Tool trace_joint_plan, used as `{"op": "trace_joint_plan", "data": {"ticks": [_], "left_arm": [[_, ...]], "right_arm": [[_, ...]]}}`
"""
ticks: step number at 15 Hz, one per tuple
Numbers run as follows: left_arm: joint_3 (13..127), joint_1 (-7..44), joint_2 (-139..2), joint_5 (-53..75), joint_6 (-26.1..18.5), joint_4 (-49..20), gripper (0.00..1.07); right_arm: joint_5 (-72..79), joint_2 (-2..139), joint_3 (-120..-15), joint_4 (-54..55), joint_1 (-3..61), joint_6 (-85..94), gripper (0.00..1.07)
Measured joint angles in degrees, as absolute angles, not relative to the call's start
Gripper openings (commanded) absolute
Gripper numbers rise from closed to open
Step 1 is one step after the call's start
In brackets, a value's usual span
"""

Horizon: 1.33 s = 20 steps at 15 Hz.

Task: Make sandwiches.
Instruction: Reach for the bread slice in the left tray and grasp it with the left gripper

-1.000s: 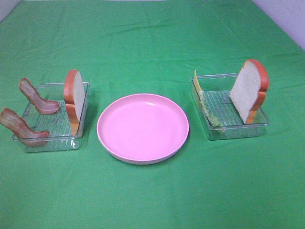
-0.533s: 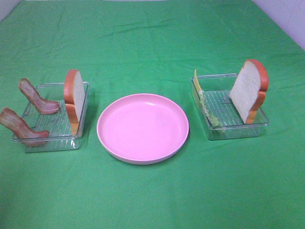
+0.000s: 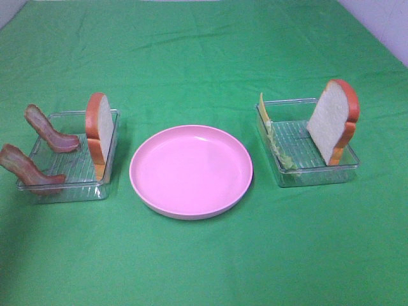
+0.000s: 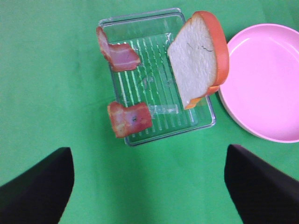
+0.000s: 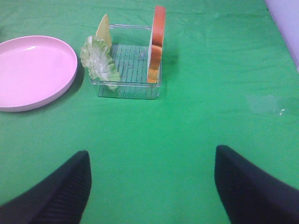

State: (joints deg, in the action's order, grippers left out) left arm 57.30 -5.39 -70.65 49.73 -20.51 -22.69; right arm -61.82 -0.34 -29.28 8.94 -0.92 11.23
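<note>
A bread slice (image 3: 101, 131) stands on edge in the left clear tray (image 3: 70, 188), beside two bacon strips (image 3: 48, 131) (image 3: 25, 169). In the right tray (image 3: 319, 177) a second bread slice (image 3: 333, 121) leans opposite yellow cheese (image 3: 263, 108) and lettuce (image 3: 280, 153). No arm shows in the high view. My left gripper (image 4: 149, 186) hangs open above the cloth, short of the tray with bread (image 4: 198, 60) and bacon (image 4: 117, 51). Only part open, my right gripper (image 5: 152, 186) is well back from the lettuce (image 5: 99, 60), cheese (image 5: 104, 28) and bread (image 5: 157, 46).
A pink round plate (image 3: 191, 169) lies between the two trays with nothing on it. Green cloth covers the whole table. A pale wall shows at the far right corner (image 3: 389, 25).
A faint shadow has spread over the cloth at the lower left of the high view. Food, trays and plate have stayed put.
</note>
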Motion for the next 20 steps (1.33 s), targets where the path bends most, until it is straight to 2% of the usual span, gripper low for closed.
{"op": "trace_joint_plan", "data": {"ticks": [2,4,6,8,11,13,18,20], "left_arm": [[63.2,-3.4,-77.5,52.9,-19.9,-23.1,0.78],[69.0,0.5,-84.0,55.9,-16.7,-22.9,0.76],[76.9,7.8,-91.4,59.2,-7.5,-16.8,0.76],[83.0,13.6,-97.1,63.0,4.4,-7.7,0.76],[90.6,20.3,-103.9,68.6,15.1,0.0,0.76],[93.9,22.1,-108.1,69.2,16.6,0.7,0.76],[95.1,22.3,-113.8,68.8,17.9,1.0,0.76],[95.2,22.3,-116.6,64.8,18.7,1.0,0.76]], "right_arm": [[-61.8,-0.3,-29.3,8.9,-0.9,11.2,0.70],[-61.8,-0.3,-29.3,8.9,-0.9,11.2,0.70],[-61.8,-0.3,-29.3,8.9,-0.9,11.2,0.70],[-61.8,-0.3,-29.3,8.9,-0.9,11.2,0.70],[-61.8,-0.3,-29.3,8.9,-0.9,11.2,0.70],[-61.8,-0.3,-29.3,8.9,-0.9,11.2,0.70],[-61.8,-0.3,-29.3,8.9,-0.9,11.2,0.70],[-61.8,-0.3,-29.3,8.9,-0.9,11.2,0.70]]}}
